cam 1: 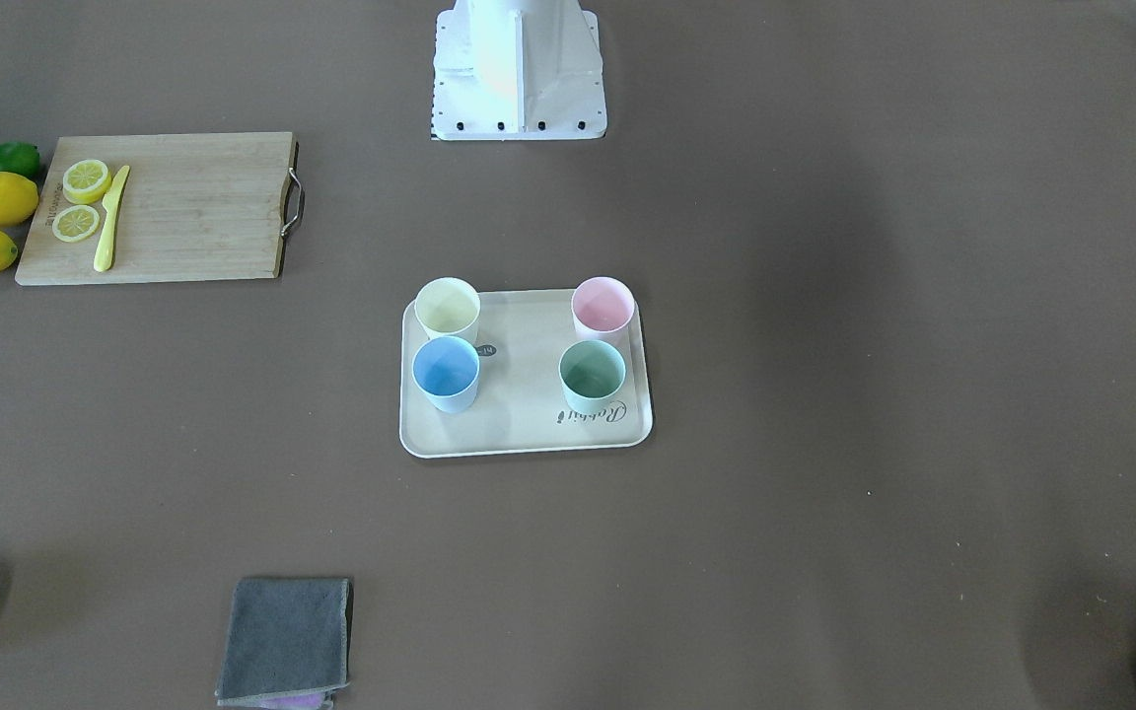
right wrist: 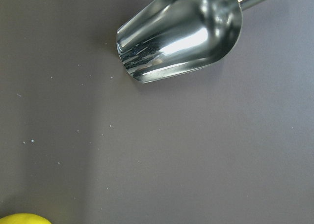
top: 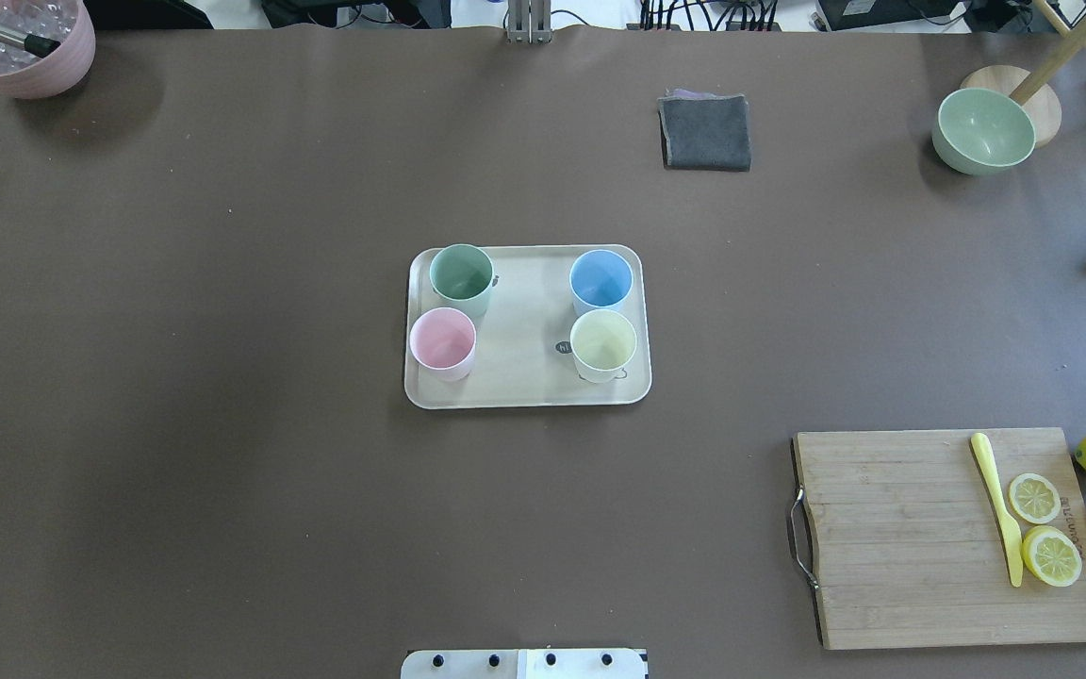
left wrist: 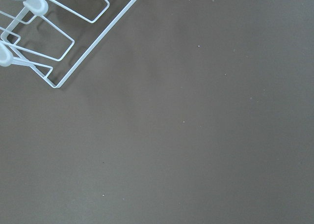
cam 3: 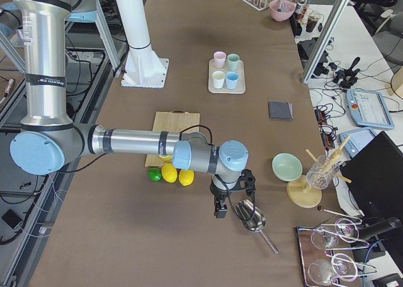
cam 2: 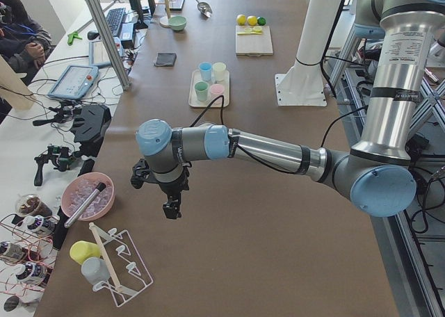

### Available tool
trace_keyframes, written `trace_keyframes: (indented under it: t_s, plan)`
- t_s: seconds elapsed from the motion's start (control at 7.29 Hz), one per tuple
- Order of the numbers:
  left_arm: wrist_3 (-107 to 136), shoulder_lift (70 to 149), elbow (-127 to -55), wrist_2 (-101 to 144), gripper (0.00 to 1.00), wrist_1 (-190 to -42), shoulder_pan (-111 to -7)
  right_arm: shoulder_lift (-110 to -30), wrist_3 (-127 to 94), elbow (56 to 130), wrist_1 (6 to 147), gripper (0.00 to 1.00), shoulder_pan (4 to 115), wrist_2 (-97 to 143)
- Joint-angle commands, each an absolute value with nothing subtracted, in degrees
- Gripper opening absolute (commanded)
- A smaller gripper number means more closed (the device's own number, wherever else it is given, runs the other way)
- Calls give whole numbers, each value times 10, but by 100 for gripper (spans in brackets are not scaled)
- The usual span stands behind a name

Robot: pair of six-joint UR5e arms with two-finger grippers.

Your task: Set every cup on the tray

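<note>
The cream tray (top: 524, 325) with the "Rabbit" script lies at the table's middle; it also shows in the front view (cam 1: 529, 434). Four cups stand upright on it: mint green (top: 461, 275), light pink (top: 442, 341), light blue (top: 600, 280) and pale yellow (top: 603, 341). My left gripper (cam 2: 170, 209) hangs over bare table far from the tray, near the table's left end. My right gripper (cam 3: 219, 209) hangs near the right end, beside a metal scoop. Both show only in the side views, so I cannot tell whether they are open or shut.
A wooden cutting board (top: 920, 547) holds a yellow knife and lemon slices, with whole lemons beside it. A grey cloth (top: 705, 132), a green bowl (top: 984, 129) and a mauve pot (top: 20, 47) stand at the far edge. A metal scoop (right wrist: 181, 35) and a wire rack (left wrist: 59, 32) lie below the wrists.
</note>
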State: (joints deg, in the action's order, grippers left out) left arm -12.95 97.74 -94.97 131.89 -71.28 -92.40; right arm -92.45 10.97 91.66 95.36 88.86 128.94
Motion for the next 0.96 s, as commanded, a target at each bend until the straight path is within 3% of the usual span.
trace_keyframes:
  t_s: [0.0,0.82]
  plan:
    - [-129,977,-949,1318,98,-713,-929,-924,109,918,954,100,888,1290]
    - [-126,918,-949,1318,98,-804,-932,-925,110,921,954,100,889,1293]
